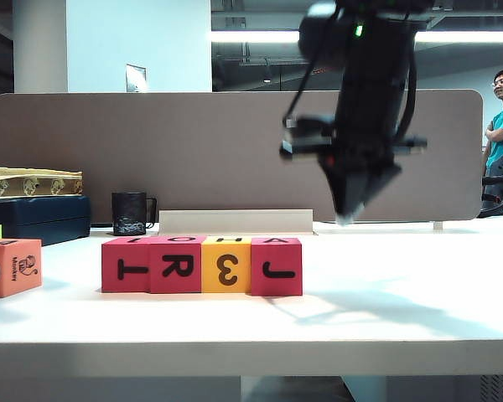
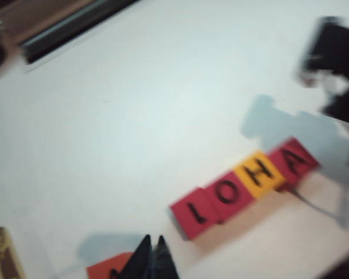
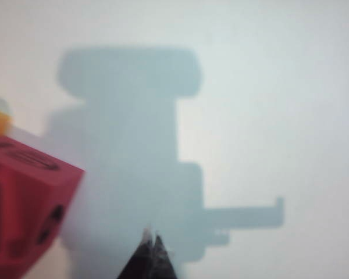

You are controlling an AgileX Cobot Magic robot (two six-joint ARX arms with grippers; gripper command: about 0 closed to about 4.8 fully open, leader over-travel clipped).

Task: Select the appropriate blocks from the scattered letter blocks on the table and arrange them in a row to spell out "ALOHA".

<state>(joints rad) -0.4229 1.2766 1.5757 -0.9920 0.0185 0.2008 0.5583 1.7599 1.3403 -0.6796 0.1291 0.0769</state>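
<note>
a: where are the foam letter cubes now?

b: four of them stand in one row on the wide white table (image 1: pixel 402 310), each touching the next. from the front the row goes crimson-red cube with t (image 1: pixel 125 265), crimson-red cube with r (image 1: pixel 176 265), yellow cube with 3 (image 1: pixel 226 265), crimson-red cube with j (image 1: pixel 277 266). in the left wrist view their top faces read l, o, h, a.

a: and the fifth one?

b: the orange foam cube (image 1: pixel 12 267) sits well apart from the row, at the table's left edge in the exterior view, not joined to it. a small monkey picture is on its front face.

a: what about the grippers?

b: the right gripper (image 1: pixel 345 219) hangs in the air above the table, behind the row and past its j end, touching no cube. its fingers are pressed together and hold nothing; its shadow lies on the table beside that cube. the left gripper (image 2: pixel 152 250) does not appear in the exterior view. its own camera shows the two tips together, empty, above the orange cube, near the row's l end.

a: anything behind the row?

b: a taupe divider panel (image 1: pixel 193 151), a black mug (image 1: pixel 130 213) before it, and a low white strip (image 1: pixel 235 221).
</note>
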